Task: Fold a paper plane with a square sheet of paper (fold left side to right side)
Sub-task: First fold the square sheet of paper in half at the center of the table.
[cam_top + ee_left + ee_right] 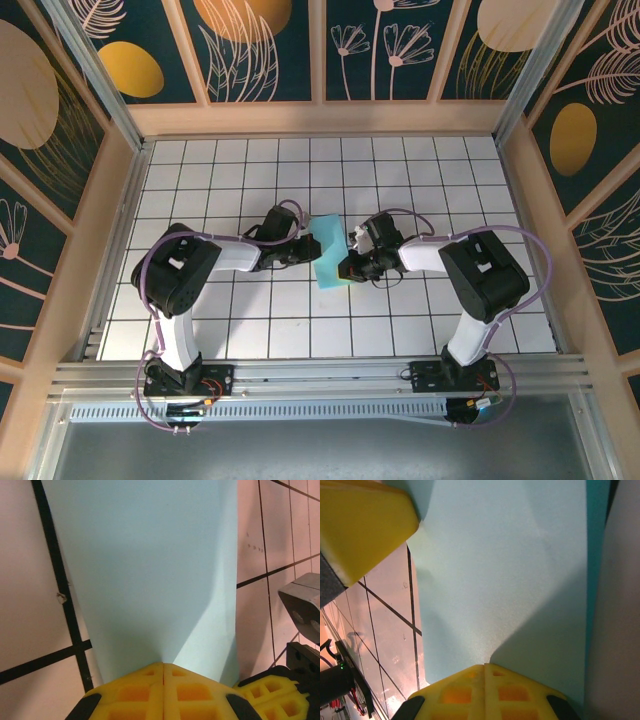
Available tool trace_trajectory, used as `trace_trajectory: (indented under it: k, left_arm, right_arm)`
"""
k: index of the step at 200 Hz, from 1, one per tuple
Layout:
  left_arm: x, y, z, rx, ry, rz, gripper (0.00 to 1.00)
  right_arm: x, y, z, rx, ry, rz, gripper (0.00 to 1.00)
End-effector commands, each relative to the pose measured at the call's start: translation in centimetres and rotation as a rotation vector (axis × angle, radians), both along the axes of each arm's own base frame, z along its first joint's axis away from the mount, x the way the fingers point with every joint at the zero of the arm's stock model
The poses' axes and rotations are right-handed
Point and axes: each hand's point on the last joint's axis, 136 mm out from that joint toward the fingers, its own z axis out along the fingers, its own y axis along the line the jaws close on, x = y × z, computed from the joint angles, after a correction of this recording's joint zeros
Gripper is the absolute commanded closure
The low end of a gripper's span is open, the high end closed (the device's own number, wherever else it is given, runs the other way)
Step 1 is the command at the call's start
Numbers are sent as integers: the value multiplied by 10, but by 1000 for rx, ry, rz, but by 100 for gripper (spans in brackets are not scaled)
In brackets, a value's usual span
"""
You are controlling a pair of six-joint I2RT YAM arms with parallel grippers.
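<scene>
Top external, cyan paper (330,228) long axis far-to-near, left hand (312,250), right hand (346,268), both closed beside it

No readable text, labels, brands or numbers on any surface.

1. Overhead, the light falls bright and even on the white table (250,340); the arm shadows are faint and there is no glare.
2. At the left wrist, the square sheet of paper (150,555) looks dim, with grey shadow over all but its lower right.
3. At the right wrist, shadow darkens the sheet's lower right, the tiles (395,645) glow pinkish, and a near yellow finger (360,525) looks soft.
</scene>
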Motion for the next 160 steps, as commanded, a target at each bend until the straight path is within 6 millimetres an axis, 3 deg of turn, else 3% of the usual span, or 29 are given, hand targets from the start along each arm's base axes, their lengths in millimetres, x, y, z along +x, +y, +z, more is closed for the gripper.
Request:
trace_trajectory:
  k: [1,92,160]
  left_arm:
    - [9,2,-6,12,-1,25,93]
    - [14,15,-24,61,8,75,93]
    - [46,33,-20,69,-18,134,93]
  right_arm:
    - [-15,-26,-37,-167,59,-18,100]
    - [-17,-35,-45,-224,62,-20,100]
    - [-18,-36,-46,-224,63,-22,100]
